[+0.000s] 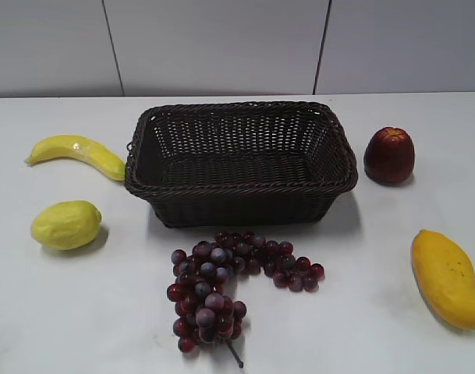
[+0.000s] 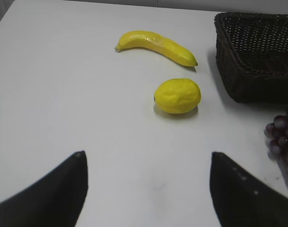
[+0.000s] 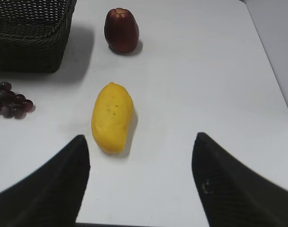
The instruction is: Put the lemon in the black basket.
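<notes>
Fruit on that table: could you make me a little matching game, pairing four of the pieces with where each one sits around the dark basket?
Column one:
1. lemon
2. banana
3. grapes
4. mango

Column two:
A. in front of the black basket, nearest the camera
B. far left, beside the basket's left rim
C. front right corner of the table
D. front left, below the other yellow fruit

Pairs: 1-D, 2-B, 3-A, 4-C
</notes>
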`<action>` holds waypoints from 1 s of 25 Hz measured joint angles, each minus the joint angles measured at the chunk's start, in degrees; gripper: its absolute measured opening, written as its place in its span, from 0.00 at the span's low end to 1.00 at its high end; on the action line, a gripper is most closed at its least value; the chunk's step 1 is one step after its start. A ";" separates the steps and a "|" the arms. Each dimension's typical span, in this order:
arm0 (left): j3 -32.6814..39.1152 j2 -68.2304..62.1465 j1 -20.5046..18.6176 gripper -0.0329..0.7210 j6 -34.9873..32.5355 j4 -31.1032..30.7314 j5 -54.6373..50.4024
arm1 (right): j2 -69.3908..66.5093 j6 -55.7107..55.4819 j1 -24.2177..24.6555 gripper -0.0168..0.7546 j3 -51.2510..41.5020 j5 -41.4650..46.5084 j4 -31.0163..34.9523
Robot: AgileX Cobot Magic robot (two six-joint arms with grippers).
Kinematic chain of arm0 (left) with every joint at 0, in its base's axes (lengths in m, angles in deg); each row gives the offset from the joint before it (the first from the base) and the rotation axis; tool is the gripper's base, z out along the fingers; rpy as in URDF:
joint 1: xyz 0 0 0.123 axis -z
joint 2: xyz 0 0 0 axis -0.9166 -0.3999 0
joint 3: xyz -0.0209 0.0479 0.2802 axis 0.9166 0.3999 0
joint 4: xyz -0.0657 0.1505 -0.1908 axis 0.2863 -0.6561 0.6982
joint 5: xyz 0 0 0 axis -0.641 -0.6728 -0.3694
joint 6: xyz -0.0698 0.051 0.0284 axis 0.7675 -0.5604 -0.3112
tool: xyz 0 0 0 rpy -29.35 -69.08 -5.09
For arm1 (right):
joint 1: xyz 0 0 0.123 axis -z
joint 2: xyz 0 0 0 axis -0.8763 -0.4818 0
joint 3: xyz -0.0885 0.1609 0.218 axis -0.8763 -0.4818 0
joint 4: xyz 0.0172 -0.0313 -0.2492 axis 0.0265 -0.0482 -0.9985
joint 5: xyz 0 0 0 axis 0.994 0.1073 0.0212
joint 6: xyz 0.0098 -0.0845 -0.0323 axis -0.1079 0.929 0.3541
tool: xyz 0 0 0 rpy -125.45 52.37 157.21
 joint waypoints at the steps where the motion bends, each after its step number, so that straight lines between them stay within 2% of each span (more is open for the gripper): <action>1: 0.00 0.00 0.00 0.85 0.00 0.00 0.00 | 0.00 0.00 0.00 0.74 0.00 0.00 0.00; 16: -0.24 -1.00 0.00 0.85 0.00 0.00 0.65 | 0.00 0.00 0.00 0.74 0.00 0.00 0.00; 23: -1.36 -18.53 0.79 0.86 -0.26 1.99 16.80 | 0.00 0.00 0.00 0.74 0.00 0.00 0.00; 25: -1.79 -26.54 1.11 0.89 -2.83 4.18 20.92 | 0.00 0.00 0.00 0.74 0.00 0.00 0.00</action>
